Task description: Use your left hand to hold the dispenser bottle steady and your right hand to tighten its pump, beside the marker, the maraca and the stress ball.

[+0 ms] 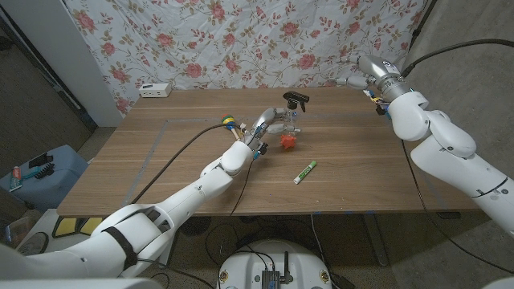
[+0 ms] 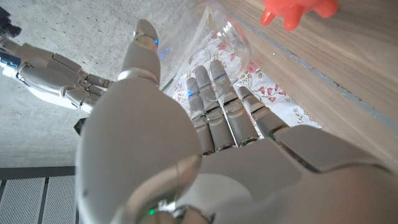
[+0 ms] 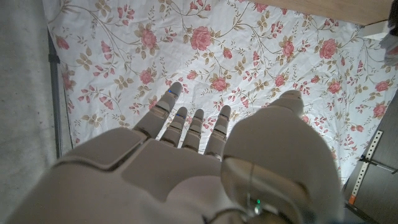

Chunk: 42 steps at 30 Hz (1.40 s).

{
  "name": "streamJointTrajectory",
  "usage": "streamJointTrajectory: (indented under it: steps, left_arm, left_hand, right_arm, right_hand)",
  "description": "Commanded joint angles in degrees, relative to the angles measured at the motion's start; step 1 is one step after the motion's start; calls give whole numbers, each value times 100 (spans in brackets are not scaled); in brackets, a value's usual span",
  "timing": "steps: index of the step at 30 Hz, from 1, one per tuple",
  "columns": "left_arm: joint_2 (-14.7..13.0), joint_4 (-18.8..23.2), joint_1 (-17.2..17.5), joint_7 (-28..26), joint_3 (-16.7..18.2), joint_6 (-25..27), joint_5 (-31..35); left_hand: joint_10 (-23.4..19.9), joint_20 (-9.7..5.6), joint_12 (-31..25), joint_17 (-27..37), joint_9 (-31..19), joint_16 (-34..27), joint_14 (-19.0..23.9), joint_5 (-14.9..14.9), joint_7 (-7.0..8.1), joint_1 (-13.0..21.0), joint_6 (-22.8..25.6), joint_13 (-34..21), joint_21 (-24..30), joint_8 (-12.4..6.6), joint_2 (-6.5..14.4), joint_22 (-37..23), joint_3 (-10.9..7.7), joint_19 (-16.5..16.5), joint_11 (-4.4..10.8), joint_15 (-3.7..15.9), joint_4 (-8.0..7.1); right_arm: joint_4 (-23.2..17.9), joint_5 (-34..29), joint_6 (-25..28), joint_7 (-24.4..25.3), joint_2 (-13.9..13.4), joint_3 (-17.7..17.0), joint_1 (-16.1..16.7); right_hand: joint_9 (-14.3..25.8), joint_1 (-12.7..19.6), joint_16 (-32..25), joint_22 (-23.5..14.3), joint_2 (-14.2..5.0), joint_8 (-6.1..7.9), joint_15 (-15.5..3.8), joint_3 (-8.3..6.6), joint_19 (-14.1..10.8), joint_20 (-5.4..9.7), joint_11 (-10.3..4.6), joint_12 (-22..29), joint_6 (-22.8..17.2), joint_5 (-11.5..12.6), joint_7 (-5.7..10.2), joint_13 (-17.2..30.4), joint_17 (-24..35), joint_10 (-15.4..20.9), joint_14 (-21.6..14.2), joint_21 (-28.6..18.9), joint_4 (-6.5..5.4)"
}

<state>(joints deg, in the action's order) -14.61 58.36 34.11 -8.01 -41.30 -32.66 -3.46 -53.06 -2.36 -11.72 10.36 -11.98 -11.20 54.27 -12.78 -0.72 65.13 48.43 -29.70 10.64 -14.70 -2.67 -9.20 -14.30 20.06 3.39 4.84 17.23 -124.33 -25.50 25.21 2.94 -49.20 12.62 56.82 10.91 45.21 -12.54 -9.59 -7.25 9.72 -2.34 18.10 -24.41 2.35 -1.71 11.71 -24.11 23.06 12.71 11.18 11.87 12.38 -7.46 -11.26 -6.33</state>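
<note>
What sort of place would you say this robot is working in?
Probably a makeshift lab or test room: a wooden table before a hung floral sheet, cables trailing across it, bare concrete walls.

A wooden surface (image 1: 185,172) carried a small white box (image 1: 156,90) at its far left corner, close to the wall. Behind it hung a white cloth printed with red roses (image 1: 241,44), covering the middle of the wall. A black cable (image 1: 173,160) trailed across the surface toward the near edge. On the floor to the left stood a blue bin (image 1: 44,178) with small dark items lying on its top. Faint blue tape lines (image 1: 152,144) marked the wood
</note>
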Motion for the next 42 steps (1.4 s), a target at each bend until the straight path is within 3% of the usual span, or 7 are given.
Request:
streamJointTrajectory:
  steps: [1, 15, 27, 42]
  left_arm:
    - [139, -215, 159, -319, 96, -241, -47]
    - [109, -84, 313, -513, 166, -144, -48]
    - [-164, 665, 612, -679, 228, 498, 32]
    - [-256, 1053, 941, -1026, 290, 781, 95]
  left_hand:
    - [-408, -183, -8, -3, -19, -15, 312, -49, 338, -176, 1238, -3, 4, -11, 687, -15, -872, 54, 393, 668, -822]
    - [-419, -179, 9, -21, -14, -5, 330, -53, 361, -198, 1242, 47, -7, 3, 687, -15, -893, 54, 395, 671, -828]
    - [-385, -174, 35, -45, -7, 34, 288, -58, 374, -223, 1196, 100, -22, 44, 676, -16, -918, 27, 411, 659, -831]
    - [-294, -168, 75, -83, 11, 118, 111, -69, 396, -258, 1125, 201, -31, 134, 634, -17, -973, -13, 390, 671, -818]
  right_arm:
    - [353, 974, 131, 859, 490, 361, 6]
    - [879, 1825, -348, 1664, 916, 679, 1]
    - [1405, 2391, -878, 1951, 1039, 816, -85]
    - [1857, 2764, -1426, 2231, 1136, 915, -102]
  right_hand:
    - [-7, -103, 3, -19, 3, -21, 39, 22, 11, 28, 61, -19, 145, -27, -21, 13, 28, -6, 14, 12, -64]
    - [-7, -324, -22, -19, -94, 12, 30, 7, -4, 65, 125, 6, 335, -53, -15, 9, 42, 88, -57, 14, -182]
    - [-8, -516, -2, -18, -151, 33, 44, 3, 96, 105, 140, -4, 446, -80, -13, 6, 52, 89, -17, 53, -260]
    - [-11, -595, 12, -14, -192, 73, 24, -26, 130, 115, 146, -3, 435, -96, -27, 4, 49, 112, -1, 56, -267]
